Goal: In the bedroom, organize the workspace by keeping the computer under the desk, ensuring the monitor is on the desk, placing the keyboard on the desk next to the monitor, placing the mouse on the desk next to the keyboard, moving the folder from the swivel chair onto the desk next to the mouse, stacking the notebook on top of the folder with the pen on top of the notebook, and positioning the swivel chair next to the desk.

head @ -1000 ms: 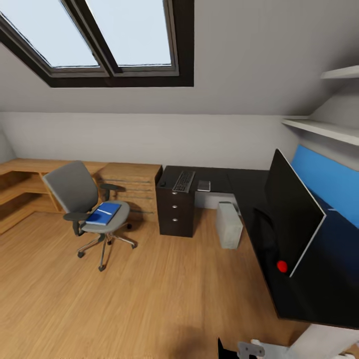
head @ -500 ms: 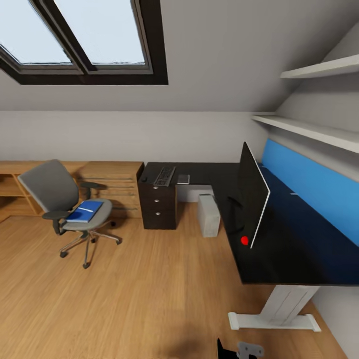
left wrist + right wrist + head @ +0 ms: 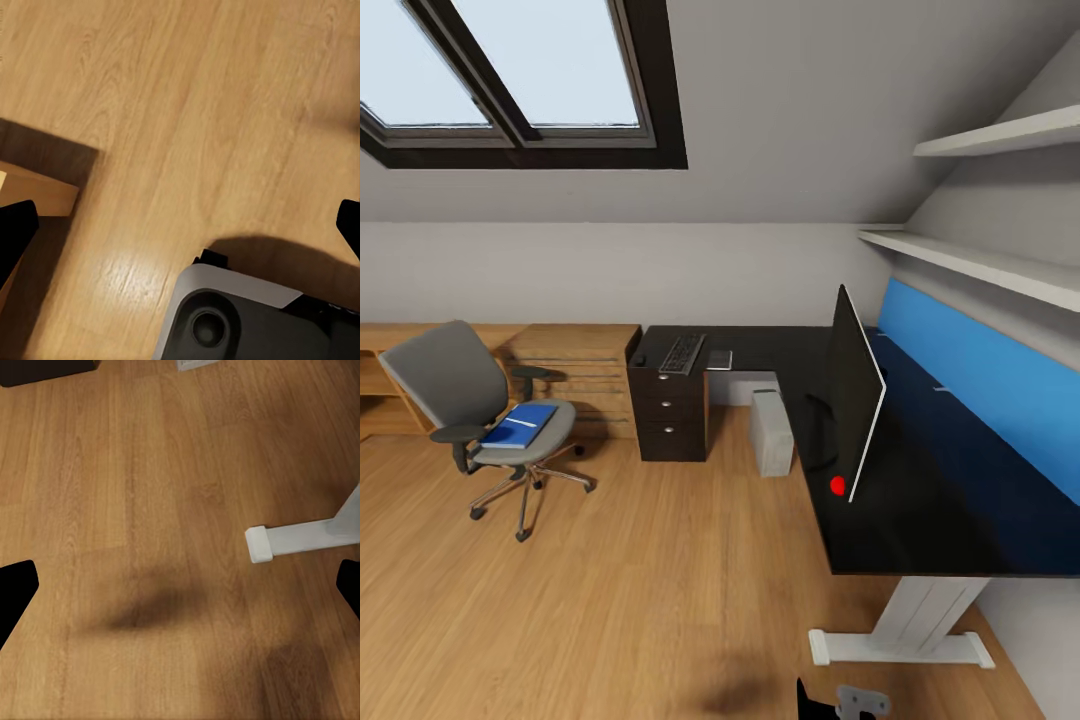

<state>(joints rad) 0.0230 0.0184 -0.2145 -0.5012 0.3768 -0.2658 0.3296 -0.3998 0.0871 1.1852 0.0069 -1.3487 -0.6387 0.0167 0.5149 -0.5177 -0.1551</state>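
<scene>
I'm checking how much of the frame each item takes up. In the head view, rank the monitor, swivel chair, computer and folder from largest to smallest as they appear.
1. swivel chair and monitor: look similar; the monitor stands nearer and edge-on, so unranked.
2. computer.
3. folder, lying on the chair seat.

Partly hidden and hard-to-read things around the long black L-shaped tabletop point(image 3: 920, 500)

The tabletop runs off the head view's right edge. On it, the wide black flat monitor point(image 3: 852, 385) stands edge-on, its screen face seen at a steep slant. At the far end, the slim black keyboard point(image 3: 683, 353) and the small grey notebook point(image 3: 719, 359) beside it are too small for detail. The thin white pen point(image 3: 520, 423) on the bright blue folder point(image 3: 520, 425) is a mere streak.
</scene>
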